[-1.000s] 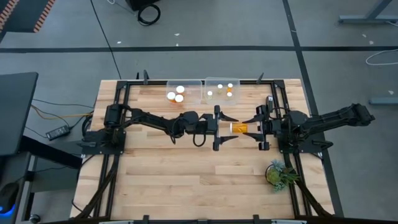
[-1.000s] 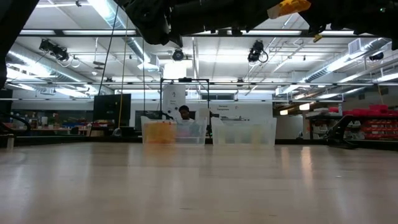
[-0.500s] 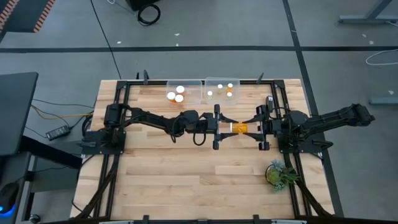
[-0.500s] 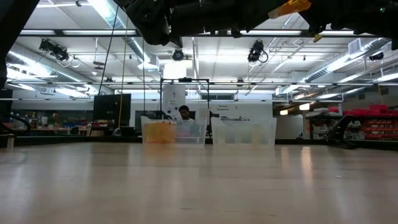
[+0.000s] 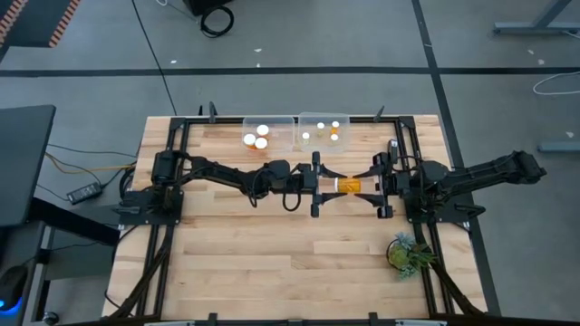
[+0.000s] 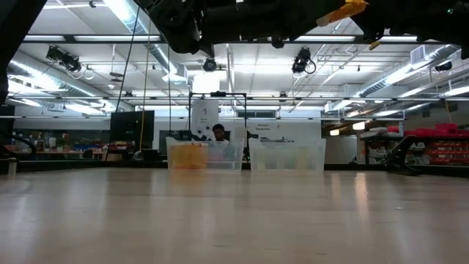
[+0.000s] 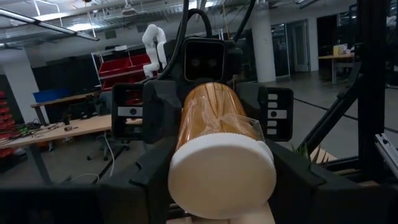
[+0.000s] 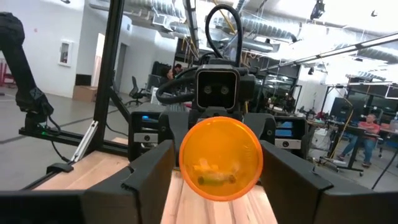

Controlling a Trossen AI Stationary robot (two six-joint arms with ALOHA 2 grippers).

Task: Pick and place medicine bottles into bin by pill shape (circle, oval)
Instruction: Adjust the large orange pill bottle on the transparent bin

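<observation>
High view: medicine bottle (image 5: 346, 186) spans both grippers, left gripper (image 5: 319, 186) clamping its cap, right gripper (image 5: 375, 186) loosened.

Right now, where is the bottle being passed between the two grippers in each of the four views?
High view: the bottle lies mid-table between the left gripper and right gripper.
Low view: at the top edge, right of centre.
Left wrist view: centre, white cap nearest.
Right wrist view: centre, amber base nearest.
Shared landmark: the two clear bins.
</observation>
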